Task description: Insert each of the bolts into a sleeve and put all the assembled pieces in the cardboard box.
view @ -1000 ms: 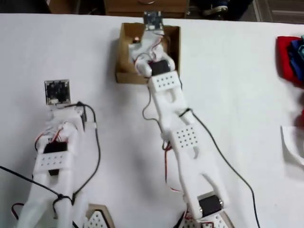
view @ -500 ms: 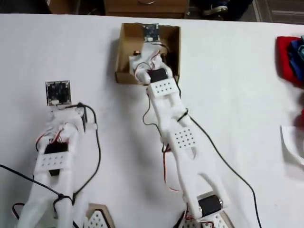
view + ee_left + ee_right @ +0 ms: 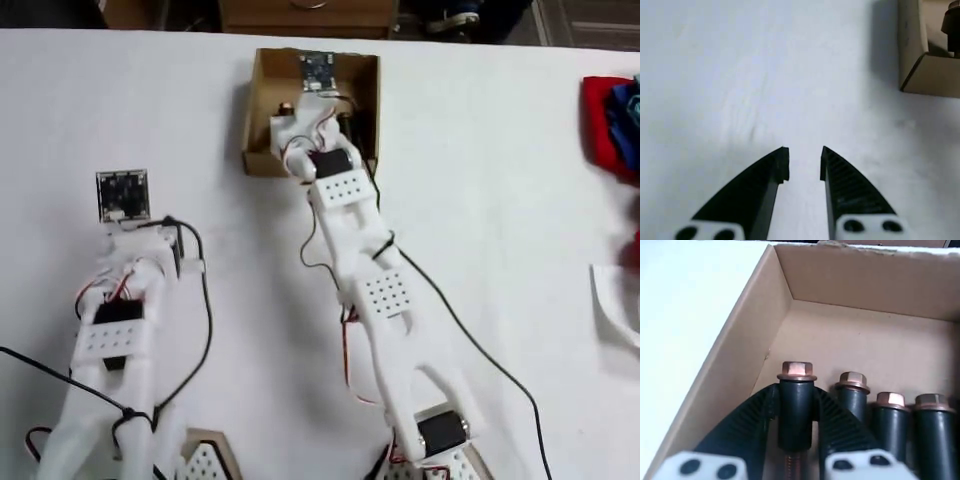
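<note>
Inside the cardboard box (image 3: 742, 360), the right end effector (image 3: 796, 396) is closed on a black sleeve (image 3: 795, 415) with a copper-headed bolt (image 3: 797, 371) seated in it; the thread is seen coming out below the sleeve. The piece is held upright near the box's side wall. Whether it rests on the box floor cannot be told. Just beside it, three assembled pieces (image 3: 890, 412) are stood in a row, each with its bolt head showing above its sleeve. In the high view the same arm is stretched across the surface (image 3: 500, 150) with its wrist over the cardboard box (image 3: 260, 120).

Well apart from the box, the left end effector (image 3: 804, 162) is held over the bare surface (image 3: 740, 75), its fingers parted with nothing between them; a corner of the cardboard box (image 3: 932, 75) is seen farther off.

The task is judged to be close to its end: three pieces are deposited, and a fourth is assembled and brought into the box but not yet released. Letting go and withdrawing the arm is what is left for this piece. Whether further bolts or sleeves wait elsewhere cannot be told.
</note>
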You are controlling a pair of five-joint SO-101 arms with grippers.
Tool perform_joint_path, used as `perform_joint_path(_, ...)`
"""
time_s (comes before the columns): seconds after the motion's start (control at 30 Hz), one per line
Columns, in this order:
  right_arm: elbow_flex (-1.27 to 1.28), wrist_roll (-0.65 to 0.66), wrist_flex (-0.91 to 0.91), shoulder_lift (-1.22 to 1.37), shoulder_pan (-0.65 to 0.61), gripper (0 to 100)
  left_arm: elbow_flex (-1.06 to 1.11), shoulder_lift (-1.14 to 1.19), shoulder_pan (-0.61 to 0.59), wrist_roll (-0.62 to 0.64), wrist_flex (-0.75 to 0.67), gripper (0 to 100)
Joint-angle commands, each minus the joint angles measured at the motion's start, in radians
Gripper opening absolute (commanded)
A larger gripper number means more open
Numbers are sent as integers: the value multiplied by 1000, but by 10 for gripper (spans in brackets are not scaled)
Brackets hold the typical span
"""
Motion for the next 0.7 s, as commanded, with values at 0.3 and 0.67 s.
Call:
perform_joint_path(0.3,-41,2,-19,19,-2,25,-5,-3,-6,-6,-18,124)
perform_joint_path(0.67,-41,0,-19,21,-2,46,-5,-3,-6,-6,-18,124)
